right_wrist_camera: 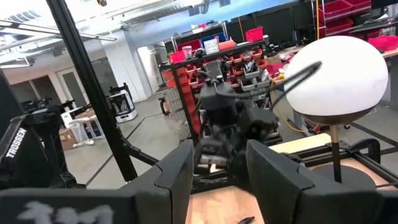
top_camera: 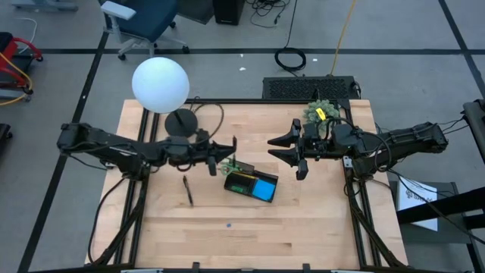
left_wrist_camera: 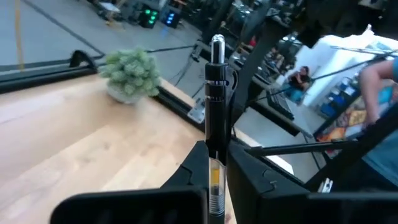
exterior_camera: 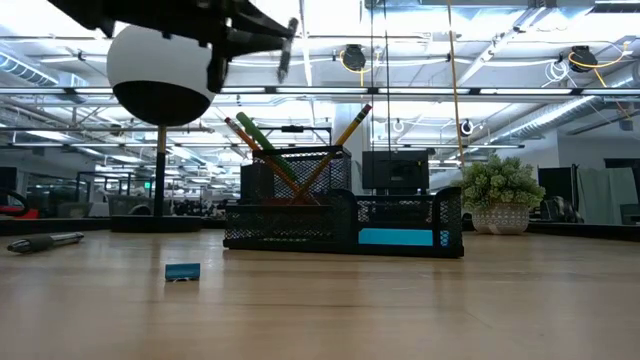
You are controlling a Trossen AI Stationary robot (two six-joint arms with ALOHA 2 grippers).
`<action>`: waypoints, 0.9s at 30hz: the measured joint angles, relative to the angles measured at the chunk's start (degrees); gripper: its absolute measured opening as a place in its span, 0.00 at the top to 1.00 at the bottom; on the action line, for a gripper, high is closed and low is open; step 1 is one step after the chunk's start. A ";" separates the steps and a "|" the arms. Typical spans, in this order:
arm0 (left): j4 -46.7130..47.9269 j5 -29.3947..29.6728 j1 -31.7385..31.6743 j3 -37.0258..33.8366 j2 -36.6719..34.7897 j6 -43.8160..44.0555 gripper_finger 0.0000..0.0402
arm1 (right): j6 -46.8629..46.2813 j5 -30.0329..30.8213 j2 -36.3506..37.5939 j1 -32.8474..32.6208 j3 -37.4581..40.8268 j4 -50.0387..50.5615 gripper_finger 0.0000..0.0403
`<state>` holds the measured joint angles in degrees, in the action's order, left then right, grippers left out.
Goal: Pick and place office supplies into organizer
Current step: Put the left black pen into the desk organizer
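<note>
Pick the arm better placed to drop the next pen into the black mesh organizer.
Left. The left gripper already holds a dark pen right beside the black mesh organizer; the right gripper is open and empty.

floor: grey concrete (top_camera: 68, 30) | blue office chair (top_camera: 144, 19) | red storage bins (right_wrist_camera: 214, 43) | ceiling lights (exterior_camera: 560, 20)

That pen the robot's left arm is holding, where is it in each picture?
High view: the pen is at centre, in the left gripper; the right gripper waits open opposite.
Low view: top, right of the white lamp globe.
Left wrist view: centre, upright.
Right wrist view: right, a dark line across the globe.
Landmark: the globe, in all but the left wrist view.
</note>
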<state>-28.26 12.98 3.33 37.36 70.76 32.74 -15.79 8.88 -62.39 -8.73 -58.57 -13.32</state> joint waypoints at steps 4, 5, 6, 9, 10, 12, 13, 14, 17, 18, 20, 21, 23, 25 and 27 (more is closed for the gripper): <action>-1.99 -2.44 -0.86 1.65 4.02 -2.63 0.91 | 0.02 -0.01 0.00 0.00 -0.02 0.00 0.66; -2.01 -2.51 -1.01 2.00 4.93 -3.55 0.91 | 0.01 0.00 0.00 0.00 -0.02 0.02 0.66; -2.00 -2.52 -1.20 2.25 5.81 -4.37 0.91 | 0.02 0.00 0.00 0.00 -0.02 0.02 0.66; -2.00 -2.65 -1.39 3.00 8.46 -6.47 0.93 | 0.01 -0.02 0.00 0.00 -0.02 0.02 0.66; -1.98 -2.65 -1.39 3.06 9.20 -7.32 0.94 | 0.00 0.00 0.00 0.00 -0.02 0.03 0.66; -2.12 -2.62 -1.41 3.40 10.88 -9.17 0.95 | 0.00 0.00 0.00 0.00 -0.02 -0.01 0.65; -2.28 -2.42 -1.46 3.47 11.73 -9.88 0.95 | 0.02 -0.01 0.00 0.00 -0.02 0.02 0.65; -1.94 -2.29 -1.50 3.46 12.41 -10.53 0.96 | 0.00 -0.02 0.00 0.00 -0.02 0.02 0.65; -2.50 -2.21 -1.83 3.45 14.75 -12.20 0.96 | 0.00 -0.02 0.00 0.00 -0.02 0.02 0.65; -2.55 -2.16 -1.83 3.45 15.41 -12.57 0.95 | 0.00 -0.02 0.00 0.00 -0.02 0.00 0.65; -3.13 -2.00 -1.87 3.45 16.74 -13.77 0.94 | 0.01 -0.01 0.00 0.00 -0.02 0.03 0.65; -3.78 -2.00 -1.81 3.45 17.39 -14.31 0.93 | 0.02 0.00 0.01 0.00 -0.02 0.02 0.65; -4.70 -2.01 -1.81 3.45 18.51 -14.71 0.91 | 0.00 0.00 0.00 0.00 -0.02 0.02 0.65; -5.51 -2.06 -1.79 3.45 19.75 -14.45 0.91 | 0.00 -0.02 0.00 0.00 -0.02 0.00 0.66; -6.45 -2.50 -1.73 3.45 20.67 -14.43 0.92 | 0.00 0.00 0.00 0.00 -0.02 0.02 0.66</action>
<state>-34.71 10.48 1.60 40.82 91.43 18.31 -15.79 8.88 -62.39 -8.73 -58.59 -13.30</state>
